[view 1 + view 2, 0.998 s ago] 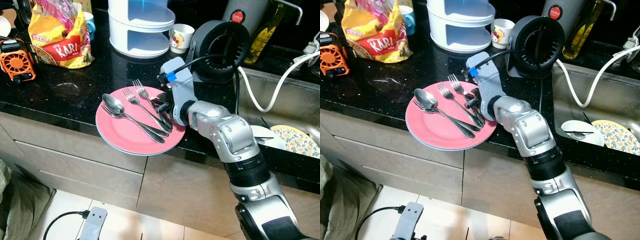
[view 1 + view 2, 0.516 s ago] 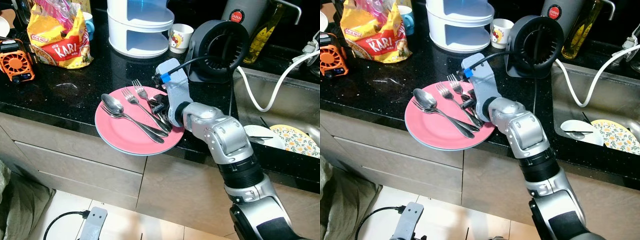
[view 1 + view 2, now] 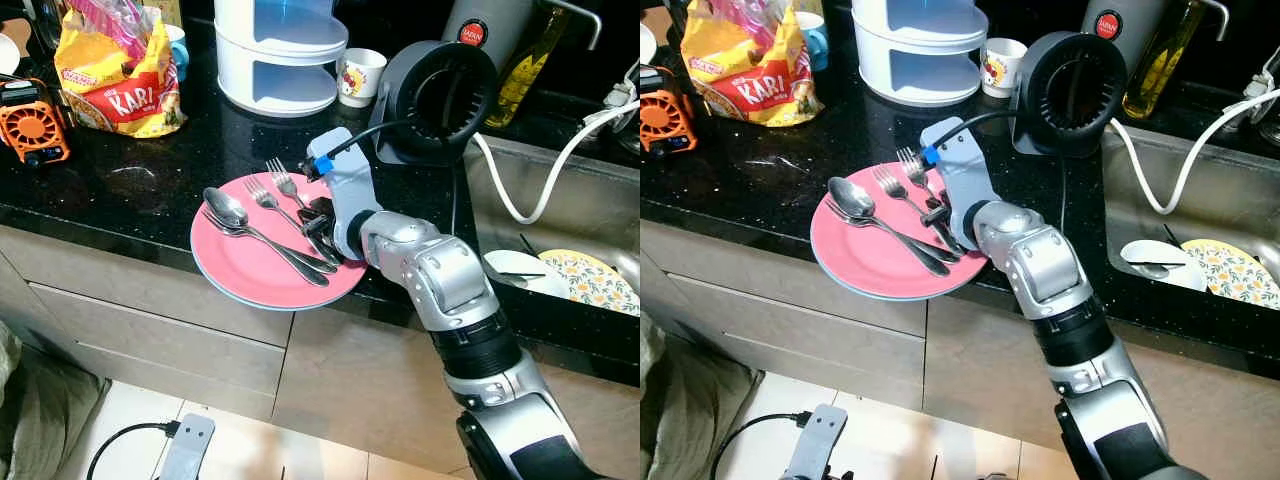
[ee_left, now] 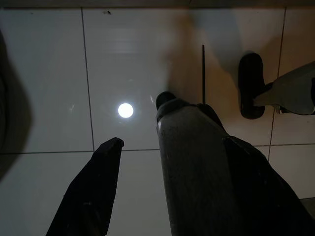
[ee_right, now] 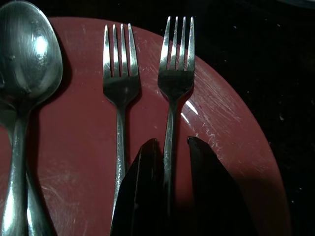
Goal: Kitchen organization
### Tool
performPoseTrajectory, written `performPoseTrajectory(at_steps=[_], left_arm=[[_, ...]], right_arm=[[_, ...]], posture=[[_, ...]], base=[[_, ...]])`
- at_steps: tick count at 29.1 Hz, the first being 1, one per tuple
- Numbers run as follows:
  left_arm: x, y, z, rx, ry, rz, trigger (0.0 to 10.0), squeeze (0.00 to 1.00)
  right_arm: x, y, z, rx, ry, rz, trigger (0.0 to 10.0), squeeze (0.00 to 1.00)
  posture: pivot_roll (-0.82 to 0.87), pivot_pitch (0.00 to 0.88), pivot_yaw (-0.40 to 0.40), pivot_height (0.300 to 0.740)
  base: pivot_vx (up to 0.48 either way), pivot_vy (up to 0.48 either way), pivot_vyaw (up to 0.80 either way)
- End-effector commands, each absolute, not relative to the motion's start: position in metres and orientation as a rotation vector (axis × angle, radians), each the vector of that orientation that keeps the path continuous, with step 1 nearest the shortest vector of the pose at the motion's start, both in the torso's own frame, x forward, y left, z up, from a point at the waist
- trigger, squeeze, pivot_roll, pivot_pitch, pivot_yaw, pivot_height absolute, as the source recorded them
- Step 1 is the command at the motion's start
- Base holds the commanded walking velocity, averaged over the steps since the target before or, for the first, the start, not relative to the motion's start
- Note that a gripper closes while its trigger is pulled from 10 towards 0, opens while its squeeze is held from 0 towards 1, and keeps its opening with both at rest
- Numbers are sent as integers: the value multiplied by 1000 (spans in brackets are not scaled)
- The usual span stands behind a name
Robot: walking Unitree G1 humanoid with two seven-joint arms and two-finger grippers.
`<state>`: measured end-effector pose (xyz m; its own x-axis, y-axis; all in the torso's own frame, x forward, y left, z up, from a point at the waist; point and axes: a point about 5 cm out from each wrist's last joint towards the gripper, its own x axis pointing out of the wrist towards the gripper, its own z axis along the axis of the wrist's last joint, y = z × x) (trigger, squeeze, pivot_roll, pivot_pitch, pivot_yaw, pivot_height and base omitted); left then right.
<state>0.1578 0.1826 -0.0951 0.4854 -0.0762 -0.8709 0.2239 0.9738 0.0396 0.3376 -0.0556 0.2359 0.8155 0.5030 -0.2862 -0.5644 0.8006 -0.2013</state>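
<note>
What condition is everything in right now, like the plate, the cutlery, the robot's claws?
Pink plate: flat on the counter, overhanging its edge.
Right fork: lying on the plate, handle between the fingers.
Other fork: lying free.
Spoon: bowl up, stacked on a third fork.
Right gripper: closing around the fork handle.
Left gripper: open, idle above the floor.

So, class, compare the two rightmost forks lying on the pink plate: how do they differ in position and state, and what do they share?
The right fork has its handle between the right gripper's two black fingers; the left fork lies free beside them. The right fork sits near the pink plate's edge; the left fork lies further in, next to the spoon. Both are silver, four-tined, and lie roughly parallel with tines pointing the same way.
</note>
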Motion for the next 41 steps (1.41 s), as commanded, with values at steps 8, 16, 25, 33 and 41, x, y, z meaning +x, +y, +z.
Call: performPoseTrajectory(at_steps=[8,16,25,33,41], left_arm=[[139,174,-104,131,1122,-208,10000,0],[139,175,-103,134,1121,-205,10000,0],[139,176,-103,138,1121,-205,10000,0],[139,177,-103,138,1120,-204,10000,0],[140,176,-103,134,1120,-204,10000,0]], right_arm=[[337,-63,214,-295,342,555,0,0],[342,-62,223,-165,278,544,0,0],[343,-60,254,180,84,645,0,0],[343,-71,268,333,0,668,0,0],[356,-109,280,438,-121,485,0,0]], posture=[[81,90,-92,740],[88,85,-94,740],[88,78,-90,740],[86,82,-88,740],[83,84,-85,740]], base=[[0,0,0],[0,0,0],[0,0,0],[0,0,0],[0,0,0]])
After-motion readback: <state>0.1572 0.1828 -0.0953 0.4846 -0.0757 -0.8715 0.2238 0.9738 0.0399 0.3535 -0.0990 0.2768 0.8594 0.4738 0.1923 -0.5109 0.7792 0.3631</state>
